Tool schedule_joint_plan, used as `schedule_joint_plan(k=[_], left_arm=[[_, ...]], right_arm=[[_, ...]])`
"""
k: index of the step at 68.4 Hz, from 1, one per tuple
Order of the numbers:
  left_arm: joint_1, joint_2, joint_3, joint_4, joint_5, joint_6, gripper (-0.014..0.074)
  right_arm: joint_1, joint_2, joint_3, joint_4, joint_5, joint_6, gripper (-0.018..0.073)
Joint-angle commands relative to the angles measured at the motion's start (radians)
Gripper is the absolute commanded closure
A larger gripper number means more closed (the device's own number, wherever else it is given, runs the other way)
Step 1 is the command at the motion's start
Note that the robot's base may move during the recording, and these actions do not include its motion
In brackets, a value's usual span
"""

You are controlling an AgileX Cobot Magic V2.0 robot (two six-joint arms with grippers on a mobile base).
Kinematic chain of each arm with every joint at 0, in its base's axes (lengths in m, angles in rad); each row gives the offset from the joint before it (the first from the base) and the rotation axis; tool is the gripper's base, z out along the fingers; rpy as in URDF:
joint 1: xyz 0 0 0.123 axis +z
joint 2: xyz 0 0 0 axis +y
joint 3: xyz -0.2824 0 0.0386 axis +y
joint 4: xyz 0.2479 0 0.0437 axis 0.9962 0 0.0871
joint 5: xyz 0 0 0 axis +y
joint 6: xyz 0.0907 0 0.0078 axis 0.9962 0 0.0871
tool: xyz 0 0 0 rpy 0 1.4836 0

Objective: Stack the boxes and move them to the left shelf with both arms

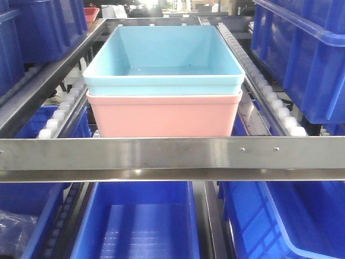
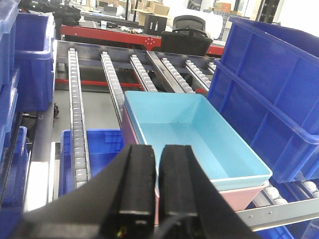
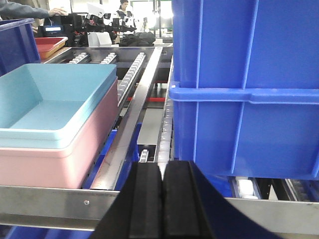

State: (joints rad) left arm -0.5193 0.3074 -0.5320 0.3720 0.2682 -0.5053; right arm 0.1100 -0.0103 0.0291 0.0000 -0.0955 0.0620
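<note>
Light blue tub (image 1: 161,56) nested in salmon pink tub (image 1: 161,116) — the stack sits on the roller lane (image 1: 264,86), just behind the steel front rail (image 1: 172,152). Left gripper (image 2: 158,186) narrowed to a slim gap, holding nothing; stack at its 1 o'clock, near. Right gripper (image 3: 162,199) pressed closed, empty — stack at 10 o'clock, apart. Dark blue bin (image 3: 244,84) at 1 o'clock.

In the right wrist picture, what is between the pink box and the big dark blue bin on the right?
In the right wrist view, a steel rail and a row of white rollers lie between the pink box and the dark blue bin.
</note>
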Motion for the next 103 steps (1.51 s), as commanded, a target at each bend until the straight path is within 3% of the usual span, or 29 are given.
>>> schedule_joint_plan(k=[1,51,64,67,74,78,92,103], left_arm=[[-0.004,0.009,-0.026,0.013,-0.088,0.000,0.0589],[-0.004,0.009,-0.018,0.013,-0.090,0.000,0.0589],[0.010,-0.014,0.046,-0.087,-0.108,0.002,0.0589],[0.024,-0.035,0.065,-0.102,-0.127,0.067,0.0589],[0.098,-0.105,0.128,-0.323,-0.163,0.419,0.0589],[0.159,-0.146,0.174,-0.401,-0.189,0.533,0.0589],[0.348,-0.293,0.363,-0.492,-0.201,0.553,0.0589],[0.396,-0.331,0.497,-0.478,-0.304,0.553,0.0589]], right_arm=[[-0.005,-0.020,-0.018,-0.054,-0.092,0.044,0.0511],[-0.005,-0.020,-0.018,-0.057,-0.082,0.048,0.0511],[-0.005,-0.020,-0.018,-0.057,-0.082,0.048,0.0511],[-0.005,-0.020,-0.018,-0.057,-0.082,0.048,0.0511],[-0.005,-0.020,-0.018,-0.057,-0.082,0.048,0.0511],[-0.005,-0.020,-0.018,-0.057,-0.082,0.048,0.0511],[-0.005,-0.020,-0.018,-0.057,-0.082,0.048,0.0511],[-0.005,-0.020,-0.018,-0.057,-0.082,0.048,0.0511]])
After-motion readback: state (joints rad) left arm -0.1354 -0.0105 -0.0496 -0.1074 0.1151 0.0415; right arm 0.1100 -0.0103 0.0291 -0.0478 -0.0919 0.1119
